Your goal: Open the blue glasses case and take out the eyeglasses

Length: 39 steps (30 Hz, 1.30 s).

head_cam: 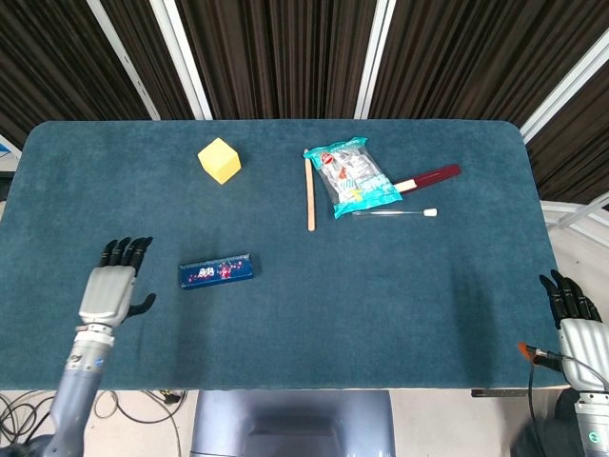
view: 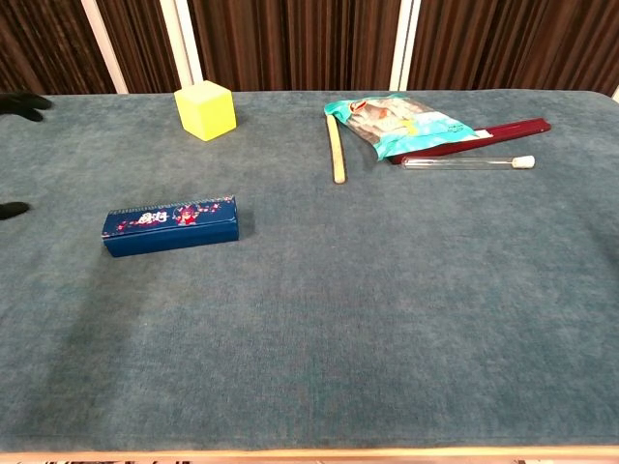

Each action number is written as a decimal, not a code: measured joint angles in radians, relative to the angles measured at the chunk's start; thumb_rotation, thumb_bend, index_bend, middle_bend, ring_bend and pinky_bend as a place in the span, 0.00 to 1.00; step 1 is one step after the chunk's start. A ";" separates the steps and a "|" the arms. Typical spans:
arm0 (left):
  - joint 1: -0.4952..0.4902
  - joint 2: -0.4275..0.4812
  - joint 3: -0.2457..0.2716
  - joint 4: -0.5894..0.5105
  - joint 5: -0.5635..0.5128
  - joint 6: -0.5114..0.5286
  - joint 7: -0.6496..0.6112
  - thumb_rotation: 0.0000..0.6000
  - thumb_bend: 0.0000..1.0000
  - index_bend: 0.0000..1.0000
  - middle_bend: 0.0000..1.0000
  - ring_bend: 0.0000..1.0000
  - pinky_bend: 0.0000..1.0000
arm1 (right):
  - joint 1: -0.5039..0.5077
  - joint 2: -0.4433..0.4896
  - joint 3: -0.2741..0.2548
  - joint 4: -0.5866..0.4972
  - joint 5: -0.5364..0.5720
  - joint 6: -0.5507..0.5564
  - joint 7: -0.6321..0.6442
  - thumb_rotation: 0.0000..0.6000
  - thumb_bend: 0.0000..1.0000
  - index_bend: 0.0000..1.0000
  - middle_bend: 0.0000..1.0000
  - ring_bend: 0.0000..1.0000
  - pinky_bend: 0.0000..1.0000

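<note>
The blue glasses case lies closed on the teal table, left of centre, with a flowered lid. My left hand hovers over the table just left of the case, fingers spread and holding nothing; only dark fingertips show at the left edge of the chest view. My right hand stays off the table's front right corner, fingers apart and empty. No eyeglasses are visible.
A yellow cube sits at the back left. Behind centre lie a wooden stick, a teal snack bag, a dark red flat stick and a clear tube with a white cap.
</note>
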 measured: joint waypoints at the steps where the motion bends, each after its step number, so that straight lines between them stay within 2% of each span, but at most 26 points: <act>1: -0.011 -0.017 -0.009 0.003 -0.019 -0.005 0.018 1.00 0.26 0.00 0.10 0.00 0.02 | 0.000 0.000 0.000 0.000 0.000 0.000 0.001 1.00 0.17 0.00 0.00 0.00 0.18; 9: -0.099 -0.151 -0.066 0.060 -0.174 -0.028 0.157 1.00 0.28 0.00 0.16 0.00 0.02 | 0.001 0.004 0.001 -0.005 0.006 -0.007 0.014 1.00 0.17 0.00 0.00 0.00 0.18; 18: -0.161 -0.250 -0.094 0.134 -0.302 -0.027 0.249 1.00 0.31 0.00 0.21 0.00 0.03 | 0.002 0.009 0.001 -0.010 0.009 -0.013 0.026 1.00 0.17 0.00 0.00 0.00 0.18; 39: -0.193 -0.309 -0.073 0.211 -0.354 -0.024 0.260 1.00 0.36 0.00 0.26 0.00 0.03 | 0.003 0.012 0.001 -0.014 0.010 -0.017 0.030 1.00 0.17 0.00 0.00 0.00 0.18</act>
